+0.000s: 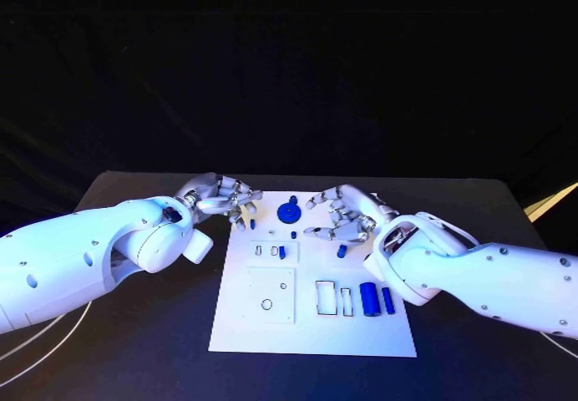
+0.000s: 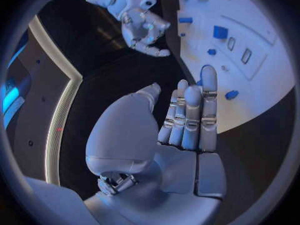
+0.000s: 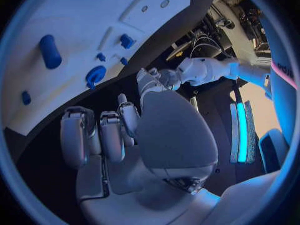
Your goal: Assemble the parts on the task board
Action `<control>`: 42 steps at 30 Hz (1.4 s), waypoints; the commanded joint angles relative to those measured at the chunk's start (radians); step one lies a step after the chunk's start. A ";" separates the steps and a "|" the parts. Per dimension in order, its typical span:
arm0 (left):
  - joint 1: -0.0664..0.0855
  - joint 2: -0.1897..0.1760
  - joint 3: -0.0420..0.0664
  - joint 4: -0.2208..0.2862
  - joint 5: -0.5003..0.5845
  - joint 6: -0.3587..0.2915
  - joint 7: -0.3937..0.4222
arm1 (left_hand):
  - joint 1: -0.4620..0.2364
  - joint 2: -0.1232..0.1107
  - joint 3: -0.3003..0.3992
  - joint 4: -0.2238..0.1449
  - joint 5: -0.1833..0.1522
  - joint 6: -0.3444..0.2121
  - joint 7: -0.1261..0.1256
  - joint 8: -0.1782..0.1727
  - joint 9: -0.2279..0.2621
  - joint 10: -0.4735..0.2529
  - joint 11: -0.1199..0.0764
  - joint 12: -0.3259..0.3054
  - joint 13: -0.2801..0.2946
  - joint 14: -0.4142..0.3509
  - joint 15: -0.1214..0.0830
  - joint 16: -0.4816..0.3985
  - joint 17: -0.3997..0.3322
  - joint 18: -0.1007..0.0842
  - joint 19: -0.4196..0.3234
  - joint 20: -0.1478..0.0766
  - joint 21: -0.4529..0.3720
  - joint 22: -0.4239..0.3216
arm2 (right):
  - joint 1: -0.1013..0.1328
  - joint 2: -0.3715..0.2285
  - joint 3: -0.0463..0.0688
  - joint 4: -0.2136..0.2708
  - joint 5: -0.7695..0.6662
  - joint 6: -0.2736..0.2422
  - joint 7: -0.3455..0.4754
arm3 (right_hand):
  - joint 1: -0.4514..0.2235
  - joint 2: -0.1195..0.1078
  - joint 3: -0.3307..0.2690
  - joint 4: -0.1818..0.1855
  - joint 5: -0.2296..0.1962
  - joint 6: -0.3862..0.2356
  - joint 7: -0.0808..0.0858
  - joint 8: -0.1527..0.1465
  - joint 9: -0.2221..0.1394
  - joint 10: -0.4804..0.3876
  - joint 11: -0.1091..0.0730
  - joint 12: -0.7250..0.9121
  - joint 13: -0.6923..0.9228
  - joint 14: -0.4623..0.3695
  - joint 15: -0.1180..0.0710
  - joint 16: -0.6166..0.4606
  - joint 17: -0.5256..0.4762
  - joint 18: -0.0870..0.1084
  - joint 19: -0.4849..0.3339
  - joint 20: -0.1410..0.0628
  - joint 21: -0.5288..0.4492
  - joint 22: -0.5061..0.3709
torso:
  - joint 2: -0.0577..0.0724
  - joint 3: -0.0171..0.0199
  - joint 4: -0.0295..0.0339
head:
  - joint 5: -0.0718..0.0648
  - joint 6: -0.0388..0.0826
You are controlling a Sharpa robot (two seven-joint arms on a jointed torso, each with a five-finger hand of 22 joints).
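Two empty robot hands, left robot hand (image 1: pixel 220 199) and right robot hand (image 1: pixel 343 215), fingers apart, hover over white task board (image 1: pixel 313 322); blue round part (image 1: pixel 289 211) between them, black counter (image 1: pixel 144 342) below.

A black table (image 1: pixel 144 334) fills the lower half of the head view, its far edge running across the middle. Behind it, from nine to three o'clock, hangs plain darkness. At three o'clock a pale strip (image 1: pixel 552 200) slants past the table's corner. In the left wrist view a pale lit band (image 2: pixel 59 120) curves beside the dark floor. The right wrist view shows a bright blue light bar (image 3: pixel 241 132).
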 commanded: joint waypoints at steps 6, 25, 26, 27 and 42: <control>0.019 0.049 0.001 -0.036 -0.234 0.158 -0.264 | -0.124 0.028 -0.022 0.005 0.012 -0.054 -0.051 0.271 0.186 -0.072 -0.048 0.409 0.255 0.220 -0.038 0.326 0.339 -0.034 0.045 -0.031 0.388 0.425 | 0.077 -0.079 0.004 -0.019 0.230 0.004 0.055 | 0.006 0.018 -0.008 -0.001 0.005 0.013 0.001 0.011 -0.004 -0.025 -0.001 -0.007 0.026 0.106 -0.004 0.000 0.246 -0.002 0.043 0.011 -0.017 0.185 | -0.025 0.0100 -0.0095 | 0.005 -0.011; 0.076 0.223 -0.010 -0.152 -0.467 0.363 -0.526 | -0.245 0.032 -0.074 0.008 0.007 -0.049 -0.088 0.396 0.312 0.079 -0.082 0.639 0.523 0.308 -0.067 0.427 0.511 -0.069 0.136 -0.057 0.540 0.651 | 0.103 -0.075 0.005 -0.118 0.295 0.045 0.044 | 0.004 0.020 -0.006 -0.002 0.004 0.019 -0.001 0.015 -0.004 -0.025 -0.003 -0.008 0.025 0.106 -0.005 0.000 0.247 -0.002 0.043 0.009 -0.017 0.184 | -0.042 0.0151 -0.0071 | 0.011 -0.031; 0.079 0.230 -0.014 -0.159 -0.473 0.371 -0.530 | -0.251 0.033 -0.078 0.008 0.007 -0.050 -0.088 0.397 0.315 0.079 -0.082 0.640 0.524 0.308 -0.067 0.428 0.513 -0.069 0.135 -0.057 0.540 0.652 | 0.103 -0.074 0.005 -0.120 0.294 0.046 0.043 | 0.004 0.020 -0.006 -0.002 0.004 0.019 -0.001 0.015 -0.004 -0.025 -0.003 -0.008 0.025 0.106 -0.005 0.000 0.247 -0.002 0.043 0.009 -0.017 0.184 | -0.042 0.0148 -0.0067 | 0.011 -0.032; 0.082 0.236 -0.017 -0.166 -0.478 0.378 -0.533 | -0.255 0.035 -0.081 0.008 0.006 -0.049 -0.089 0.399 0.317 0.079 -0.082 0.641 0.525 0.309 -0.067 0.429 0.515 -0.069 0.135 -0.057 0.541 0.653 | 0.103 -0.073 0.005 -0.123 0.294 0.046 0.042 | 0.004 0.020 -0.006 -0.002 0.004 0.019 -0.001 0.015 -0.004 -0.025 -0.003 -0.008 0.025 0.106 -0.005 0.000 0.247 -0.002 0.043 0.009 -0.017 0.184 | -0.043 0.0151 -0.0067 | 0.011 -0.032; 0.092 0.310 -0.048 -0.244 -0.533 0.469 -0.557 | -0.288 0.048 -0.105 0.008 0.000 -0.048 -0.093 0.409 0.338 0.084 -0.085 0.650 0.535 0.313 -0.070 0.435 0.526 -0.071 0.139 -0.059 0.551 0.668 | 0.103 -0.067 0.005 -0.137 0.291 0.054 0.029 | 0.001 0.020 -0.006 -0.001 0.004 0.020 -0.001 0.016 -0.004 -0.026 -0.003 -0.008 0.025 0.106 -0.005 0.000 0.247 -0.001 0.043 0.009 -0.017 0.184 | -0.037 0.0134 -0.0092 | 0.012 -0.038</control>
